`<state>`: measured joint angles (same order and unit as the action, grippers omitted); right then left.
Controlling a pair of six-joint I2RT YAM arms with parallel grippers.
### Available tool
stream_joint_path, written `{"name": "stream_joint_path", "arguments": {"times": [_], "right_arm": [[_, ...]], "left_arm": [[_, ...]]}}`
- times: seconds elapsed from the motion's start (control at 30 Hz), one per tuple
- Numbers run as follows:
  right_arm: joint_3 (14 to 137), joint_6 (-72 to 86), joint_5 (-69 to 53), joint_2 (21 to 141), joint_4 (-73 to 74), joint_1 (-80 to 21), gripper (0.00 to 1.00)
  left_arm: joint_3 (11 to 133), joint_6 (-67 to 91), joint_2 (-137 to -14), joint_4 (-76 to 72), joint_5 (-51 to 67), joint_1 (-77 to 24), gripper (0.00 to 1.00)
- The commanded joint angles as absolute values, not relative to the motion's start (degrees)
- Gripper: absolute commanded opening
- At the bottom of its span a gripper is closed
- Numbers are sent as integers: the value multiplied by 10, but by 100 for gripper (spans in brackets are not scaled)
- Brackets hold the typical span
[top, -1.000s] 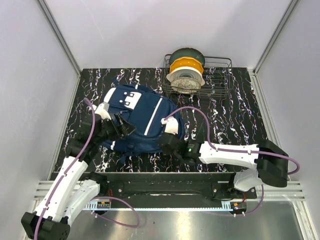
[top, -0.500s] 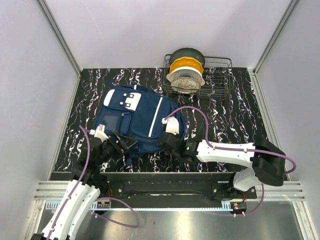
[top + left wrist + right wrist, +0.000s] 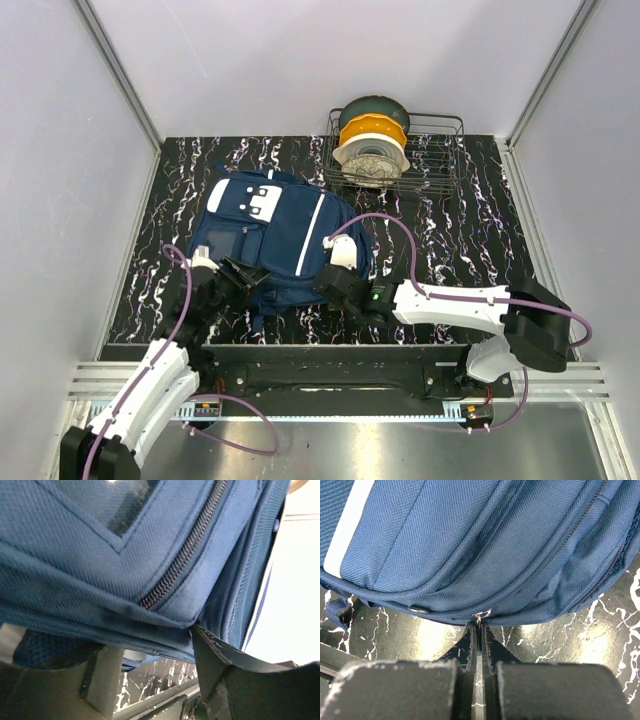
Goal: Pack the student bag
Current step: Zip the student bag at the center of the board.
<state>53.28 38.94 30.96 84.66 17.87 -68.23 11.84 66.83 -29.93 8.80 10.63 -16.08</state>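
A black marbled desk sits between white walls. The bag lies left of centre in the top view and looks closed. The right hand pinches a zipper pull at the bag's near edge. The left hand, spread, meets the lower-left corner. The likely step is unzipping, so the next move is to brace the fabric and draw the pull along. Open desk lies to the right, and a basket stands at upper right.

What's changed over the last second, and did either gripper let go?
The left gripper pulled back from the top of the student bag to its near left edge, jaws apart. The bag's bunched left side dropped flat. The right gripper stayed shut on the zipper pull, and the wire basket did not move.
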Motion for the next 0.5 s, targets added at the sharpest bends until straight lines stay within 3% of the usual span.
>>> {"name": "stream_joint_path", "arguments": {"times": [0.0,0.03,0.07,0.13,0.33,0.47], "right_arm": [[545,393,294,828,142,-693,0],[541,391,294,826,140,-694,0],[540,389,294,824,140,-696,0],[534,381,301,821,142,-696,0],[511,366,381,810,190,-693,0],[486,376,382,791,192,-671,0]], "left_arm": [[126,664,-353,-31,82,-162,45],[130,651,-359,-26,77,-161,36],[135,641,-364,-12,72,-161,16],[158,605,-361,22,47,-162,0],[257,483,-318,187,-33,-136,0],[301,418,-330,249,-11,-94,0]]}}
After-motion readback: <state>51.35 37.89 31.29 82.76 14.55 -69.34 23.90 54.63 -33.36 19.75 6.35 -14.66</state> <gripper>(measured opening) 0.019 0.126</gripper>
